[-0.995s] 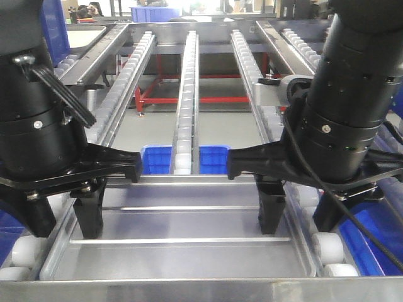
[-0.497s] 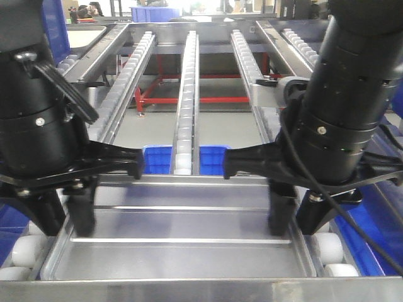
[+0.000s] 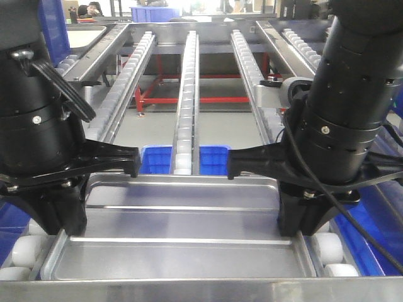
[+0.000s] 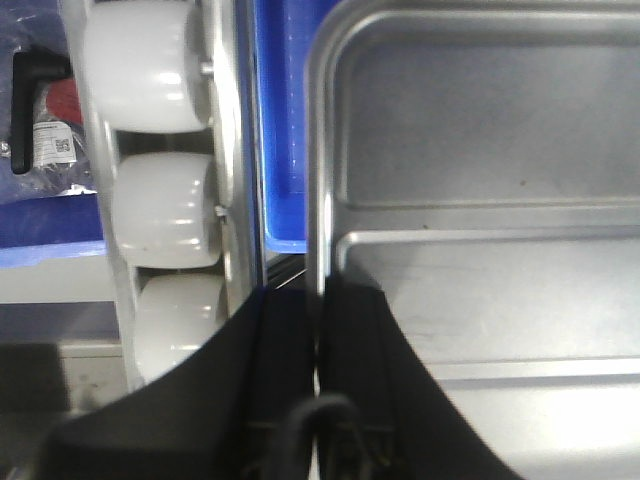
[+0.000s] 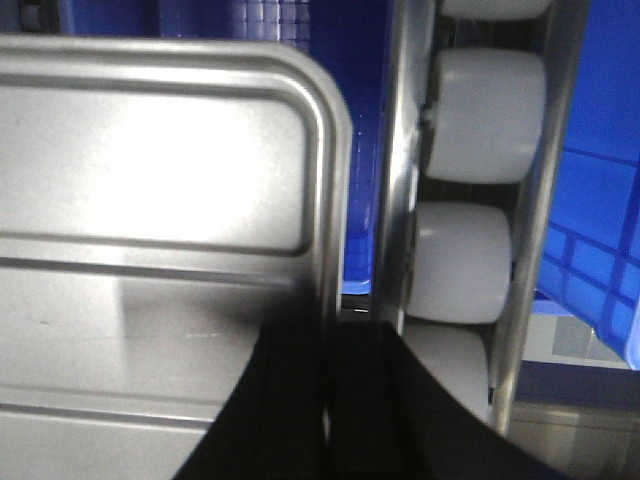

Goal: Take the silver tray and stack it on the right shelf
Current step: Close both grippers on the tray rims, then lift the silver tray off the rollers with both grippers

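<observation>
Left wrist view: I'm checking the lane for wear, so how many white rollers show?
3 white rollers, in a column beside the silver tray: top, middle, bottom (partly behind the left tool). More may lie outside frame.

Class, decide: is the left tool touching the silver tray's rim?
Touching. The left wrist view shows the left tool closed on the silver tray at its left rim, with one black finger pressed against each side and no gap visible.
</observation>
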`<state>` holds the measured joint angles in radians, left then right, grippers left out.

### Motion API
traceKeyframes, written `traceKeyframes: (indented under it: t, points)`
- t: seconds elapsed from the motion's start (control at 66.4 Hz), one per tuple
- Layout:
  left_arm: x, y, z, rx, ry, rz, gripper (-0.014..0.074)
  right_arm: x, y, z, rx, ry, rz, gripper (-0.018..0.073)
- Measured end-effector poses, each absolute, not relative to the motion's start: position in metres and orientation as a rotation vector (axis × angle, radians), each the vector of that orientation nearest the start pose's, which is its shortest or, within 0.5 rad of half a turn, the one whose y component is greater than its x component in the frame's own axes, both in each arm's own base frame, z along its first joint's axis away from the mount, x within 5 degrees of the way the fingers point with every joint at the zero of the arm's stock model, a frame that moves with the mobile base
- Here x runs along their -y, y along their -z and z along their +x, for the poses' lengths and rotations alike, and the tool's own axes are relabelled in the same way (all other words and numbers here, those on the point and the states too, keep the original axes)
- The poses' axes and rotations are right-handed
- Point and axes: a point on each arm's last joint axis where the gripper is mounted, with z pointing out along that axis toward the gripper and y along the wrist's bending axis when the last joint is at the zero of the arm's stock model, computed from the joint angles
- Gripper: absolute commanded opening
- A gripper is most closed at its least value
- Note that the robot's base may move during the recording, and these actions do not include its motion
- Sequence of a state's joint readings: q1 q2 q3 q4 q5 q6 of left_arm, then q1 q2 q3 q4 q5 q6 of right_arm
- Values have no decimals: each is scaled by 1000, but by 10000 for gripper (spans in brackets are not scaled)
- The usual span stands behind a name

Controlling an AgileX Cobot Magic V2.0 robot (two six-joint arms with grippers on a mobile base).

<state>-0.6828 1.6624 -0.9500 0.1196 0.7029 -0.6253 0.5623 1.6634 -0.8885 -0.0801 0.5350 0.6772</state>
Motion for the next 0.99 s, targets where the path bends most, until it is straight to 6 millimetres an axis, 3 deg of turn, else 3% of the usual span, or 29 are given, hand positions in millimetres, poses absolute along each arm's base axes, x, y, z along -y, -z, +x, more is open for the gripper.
traceKeyframes:
  t: [0.196,0.497,0.648,0.995]
  points:
    - [187,-193,242,-2892,102,196,-101,-158,-185,259,-2820,-219,83,71]
    - [177,-238,226,-2846,185,139,-101,-155,-224,240,-2797,-254,236,77]
    - [170,-251,211,-2849,168,137,-101,-166,-232,225,-2810,-268,211,77]
    - [156,-251,154,-2846,203,110,-101,-174,-232,185,-2835,-287,230,77]
